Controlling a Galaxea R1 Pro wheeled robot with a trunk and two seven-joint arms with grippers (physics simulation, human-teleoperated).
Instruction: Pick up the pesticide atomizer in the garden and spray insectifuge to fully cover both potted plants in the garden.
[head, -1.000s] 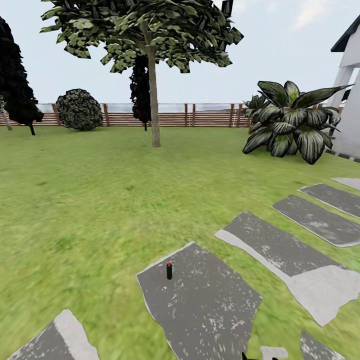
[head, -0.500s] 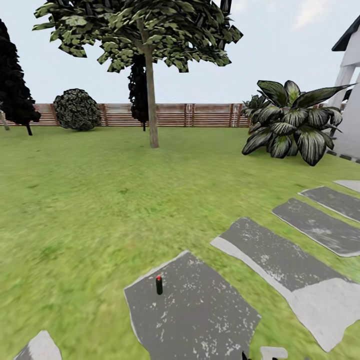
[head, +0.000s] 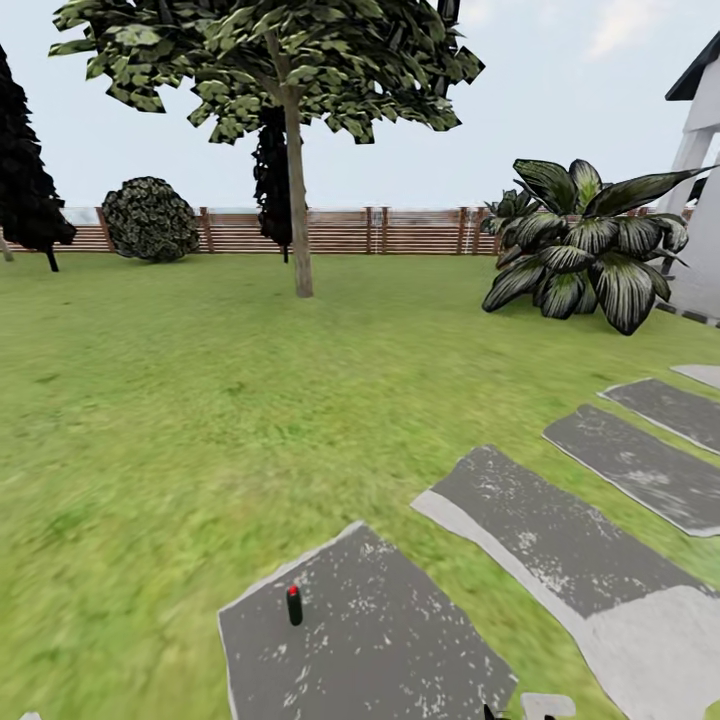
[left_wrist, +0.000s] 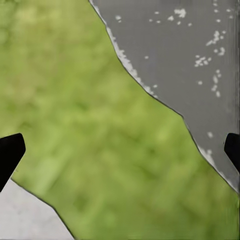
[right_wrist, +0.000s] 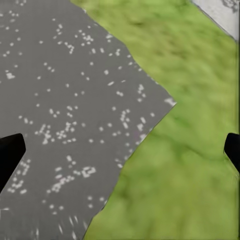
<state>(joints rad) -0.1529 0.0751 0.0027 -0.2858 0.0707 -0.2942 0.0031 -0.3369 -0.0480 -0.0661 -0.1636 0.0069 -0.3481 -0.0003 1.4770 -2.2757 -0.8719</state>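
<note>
The pesticide atomizer (head: 294, 605), a slim dark bottle with a red tip, stands upright on a grey stepping stone (head: 380, 640) near the bottom of the head view. The garden lawn (head: 200, 400) spreads out ahead to a brown slatted fence (head: 400, 232). My left gripper (left_wrist: 120, 150) is open, its dark fingertips (left_wrist: 9, 152) far apart over grass and stone edges. My right gripper (right_wrist: 120, 150) is open too, its fingertips (right_wrist: 10, 155) spread above a speckled stone and grass. Both hold nothing. The potted plants are in view at the right.
A tree trunk (head: 296, 200) stands mid-lawn. A big dark striped-leaf potted plant grows at the right, beside a white building (head: 700, 200). More stepping stones (head: 640, 460) run off to the right. A round bush (head: 150, 220) and dark trees (head: 30, 180) line the fence.
The whole head view has shifted: the atomizer and its stone have slid down and left in the picture and come nearer. The atomizer itself stays upright on the stone.
</note>
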